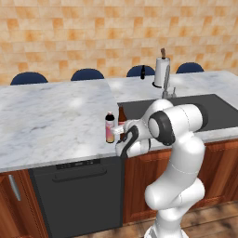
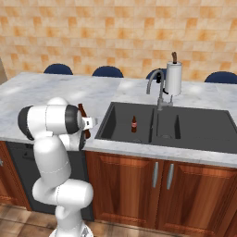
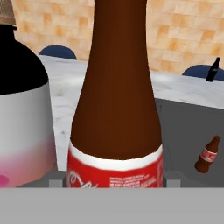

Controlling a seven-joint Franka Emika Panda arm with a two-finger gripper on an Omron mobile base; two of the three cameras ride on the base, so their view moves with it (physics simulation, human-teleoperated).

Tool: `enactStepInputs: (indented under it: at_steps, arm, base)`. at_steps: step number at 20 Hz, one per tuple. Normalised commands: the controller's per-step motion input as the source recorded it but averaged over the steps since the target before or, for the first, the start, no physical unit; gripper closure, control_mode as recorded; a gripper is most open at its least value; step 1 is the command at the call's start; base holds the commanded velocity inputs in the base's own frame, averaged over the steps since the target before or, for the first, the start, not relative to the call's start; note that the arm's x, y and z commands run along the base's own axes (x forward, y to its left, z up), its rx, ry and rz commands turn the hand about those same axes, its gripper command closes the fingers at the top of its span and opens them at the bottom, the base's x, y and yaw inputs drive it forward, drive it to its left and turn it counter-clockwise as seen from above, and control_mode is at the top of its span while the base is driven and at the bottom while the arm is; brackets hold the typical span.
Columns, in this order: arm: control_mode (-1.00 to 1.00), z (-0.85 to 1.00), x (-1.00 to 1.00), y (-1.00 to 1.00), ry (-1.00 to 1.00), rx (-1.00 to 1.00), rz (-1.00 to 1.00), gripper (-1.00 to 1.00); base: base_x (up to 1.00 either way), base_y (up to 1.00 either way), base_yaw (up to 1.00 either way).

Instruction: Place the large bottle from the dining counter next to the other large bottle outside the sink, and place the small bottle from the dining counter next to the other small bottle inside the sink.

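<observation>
Fingers (image 3: 115, 180): grey tips show at either side of the brown bottle's (image 3: 116, 109) red label, set close against it; they appear to be holding it, though actual contact at the pads cannot be confirmed. Bottle stands upright between them.

Brown bottle (image 1: 122, 115), left base view: on the table just left of the sink (image 1: 218, 111), right beside the pink bottle (image 1: 109, 128). The two are upright, side by side, very near each other; whether they touch cannot be told. In the hand view the pink bottle (image 3: 24, 127) sits immediately left of the brown one, dark upper body, pale label, pink lower part.

Right base view: brown bottle's neck (image 2: 82, 112) shows past the arm's white wrist, at the table edge left of the sink (image 2: 199, 134).

Inside the sink: a small brown bottle with red label (image 2: 134, 124) stands upright in the left basin. Hand view shows it tilted (image 3: 207, 154), owing to camera roll.

Small black bottle (image 1: 142, 72): upright at the far edge of the table, near a blue stool (image 1: 139, 70), well apart from the sink. Also seen far right in hand view (image 3: 213, 69).

Paper towel roll (image 2: 174, 77) stands behind the faucet (image 2: 157, 85).
</observation>
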Motion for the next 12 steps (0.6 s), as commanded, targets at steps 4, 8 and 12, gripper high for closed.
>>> enactStepInputs:
  at_steps: [4,8,12]
  arm:
    - [-1.0,-0.44,-0.39,0.01,-0.12,0.0,0.0,-1.0]
    - [-1.0,-0.45,-0.41,0.0,-0.11,-0.01,0.0,-1.0]
    - [-1.0,-0.47,-0.38,0.0,-0.13,0.0,0.0,-1.0]
  base:
    - [0.0,0.0,0.0]
    - [0.0,0.0,0.0]
    - [0.0,0.0,0.0]
